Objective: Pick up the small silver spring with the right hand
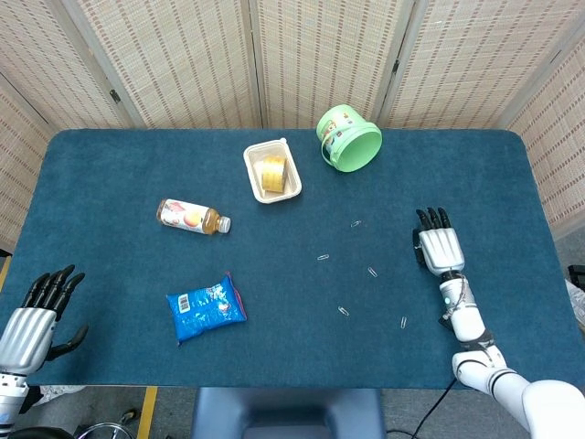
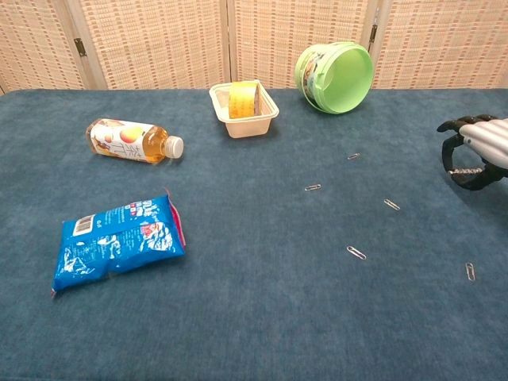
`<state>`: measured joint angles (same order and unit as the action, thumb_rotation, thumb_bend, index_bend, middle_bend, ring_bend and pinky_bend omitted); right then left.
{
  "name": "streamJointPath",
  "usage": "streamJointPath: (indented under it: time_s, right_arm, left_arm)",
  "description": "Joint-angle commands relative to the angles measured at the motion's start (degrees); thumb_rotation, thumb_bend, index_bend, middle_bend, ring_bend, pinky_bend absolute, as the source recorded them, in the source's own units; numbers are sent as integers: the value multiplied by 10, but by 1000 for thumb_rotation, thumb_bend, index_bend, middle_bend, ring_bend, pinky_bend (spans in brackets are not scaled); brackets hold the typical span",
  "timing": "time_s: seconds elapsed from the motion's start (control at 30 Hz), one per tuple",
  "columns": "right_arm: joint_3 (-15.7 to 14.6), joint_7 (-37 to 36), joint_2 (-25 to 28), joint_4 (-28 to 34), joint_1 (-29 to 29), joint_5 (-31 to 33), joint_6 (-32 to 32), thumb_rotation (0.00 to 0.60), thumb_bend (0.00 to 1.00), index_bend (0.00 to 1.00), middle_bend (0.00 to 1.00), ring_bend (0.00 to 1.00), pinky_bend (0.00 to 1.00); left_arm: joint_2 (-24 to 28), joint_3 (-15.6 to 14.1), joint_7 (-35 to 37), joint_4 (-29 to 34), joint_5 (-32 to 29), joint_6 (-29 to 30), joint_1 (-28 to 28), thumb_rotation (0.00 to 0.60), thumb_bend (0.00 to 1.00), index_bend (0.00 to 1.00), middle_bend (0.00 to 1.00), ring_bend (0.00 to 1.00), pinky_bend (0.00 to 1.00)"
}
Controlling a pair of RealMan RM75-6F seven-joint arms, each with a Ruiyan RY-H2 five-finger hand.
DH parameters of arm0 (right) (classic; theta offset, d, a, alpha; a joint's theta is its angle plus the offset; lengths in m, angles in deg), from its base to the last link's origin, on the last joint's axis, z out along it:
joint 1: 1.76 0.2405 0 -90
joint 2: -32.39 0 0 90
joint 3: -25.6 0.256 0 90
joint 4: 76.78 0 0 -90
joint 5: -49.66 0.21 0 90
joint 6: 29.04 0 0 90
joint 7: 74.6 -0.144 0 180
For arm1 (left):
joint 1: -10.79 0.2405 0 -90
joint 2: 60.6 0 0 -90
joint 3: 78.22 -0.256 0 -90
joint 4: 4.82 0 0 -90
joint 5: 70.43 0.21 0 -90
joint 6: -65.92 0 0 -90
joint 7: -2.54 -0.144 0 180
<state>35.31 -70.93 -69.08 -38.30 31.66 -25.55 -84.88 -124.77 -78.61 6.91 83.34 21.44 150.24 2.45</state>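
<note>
right hand (image 1: 439, 247) is seen held over the right part of the blue table (image 1: 110, 174), partly closed, with the small silver spring held between fingers and thumb; in the chest view it shows at the right edge (image 2: 479, 151) with the fingers curved downward. left hand (image 1: 37, 315) is kept at the near left corner, unclenched and empty. several small silver wire pieces are scattered to the left of the right hand, the closest being one (image 1: 372, 272) just inward of the hand and another (image 1: 403, 322) nearer the front edge, with more at (image 1: 356, 223), (image 1: 323, 257) and (image 1: 343, 311). the spring is judged very light, thin and springy — it is likely to slide or flick away if pressed, so a fine pinch across its narrow width is advised. open cloth is left all around these pieces; the green bucket (image 1: 349, 139), tray (image 1: 272, 171), bottle (image 1: 192, 217) and blue packet (image 1: 206, 307) are well apart, and the right and near edges of the table are the only limits close by.
</note>
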Motion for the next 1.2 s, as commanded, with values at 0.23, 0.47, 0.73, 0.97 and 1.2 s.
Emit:
streamJointPath:
  time_s: [0.23, 0.47, 0.73, 0.97, 1.2]
  right_arm:
    - [0, -2, 2, 4, -1, -5, -11, 600, 454, 885, 143, 0, 0]
    - [1, 2, 22, 40, -8, -16, -46, 600, 455, 888, 148, 0, 0]
    - [0, 29, 53, 109, -18, -25, -79, 600, 454, 890, 151, 0, 0]
    - [-2, 50, 74, 158, -24, -34, -100, 600, 454, 892, 153, 0, 0]
    - [0, 64, 96, 206, -28, -37, -115, 600, 455, 892, 154, 0, 0]
  left_arm:
    - [0, 0, 0, -1, 1, 0, 0, 600, 397, 0, 0, 23, 0]
    - [-2, 0, -5, -1, 0, -2, -1, 600, 397, 0, 0, 23, 0]
    - [-3, 1, -11, 1, -3, -5, -2, 600, 397, 0, 0, 23, 0]
    - [-2, 1, -11, 2, -4, -6, -2, 600, 397, 0, 0, 23, 0]
    - [-2, 1, -11, 2, -4, -6, -2, 600, 397, 0, 0, 23, 0]
